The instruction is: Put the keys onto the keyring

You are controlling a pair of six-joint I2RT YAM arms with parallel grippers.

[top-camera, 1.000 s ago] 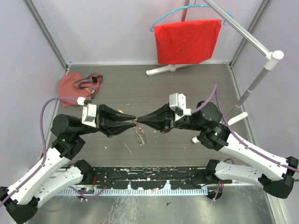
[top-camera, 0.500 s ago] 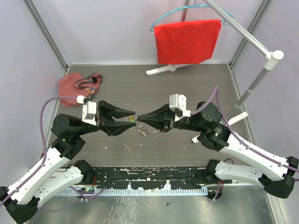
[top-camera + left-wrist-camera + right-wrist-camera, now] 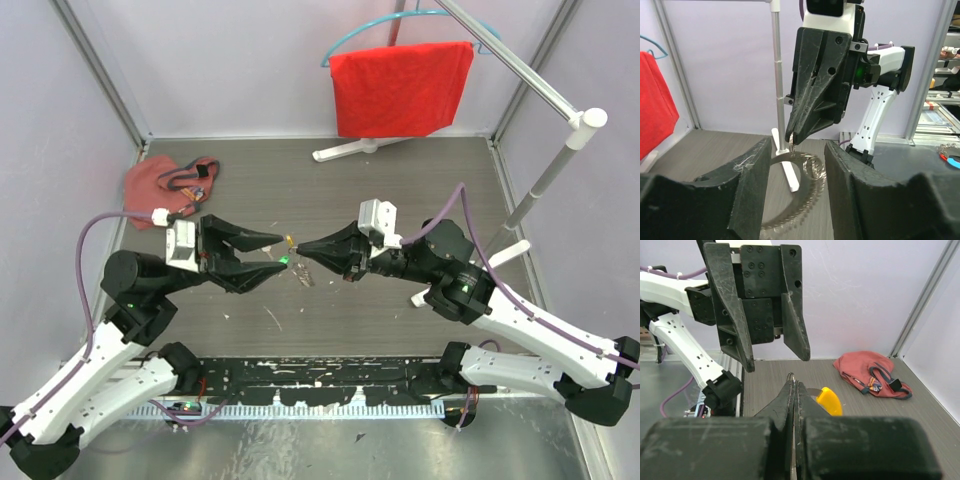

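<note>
Left pincer (image 3: 282, 250) agape; one keyring (image 3: 302, 276)

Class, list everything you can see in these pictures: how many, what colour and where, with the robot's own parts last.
keyring: one, silvery beaded loop with an orange-yellow piece, hanging from the right gripper's tip
green key: one, tiny, by the left gripper's lower finger
pouch: one, red with cords, far left of the table
cloth: one, red, draped on the hanger
hanger: one, light blue, at the back
stand: one, white, back right
table: one, grey wood-grain
left gripper: one, black, open
right gripper: one, black, shut on the keyring
</note>
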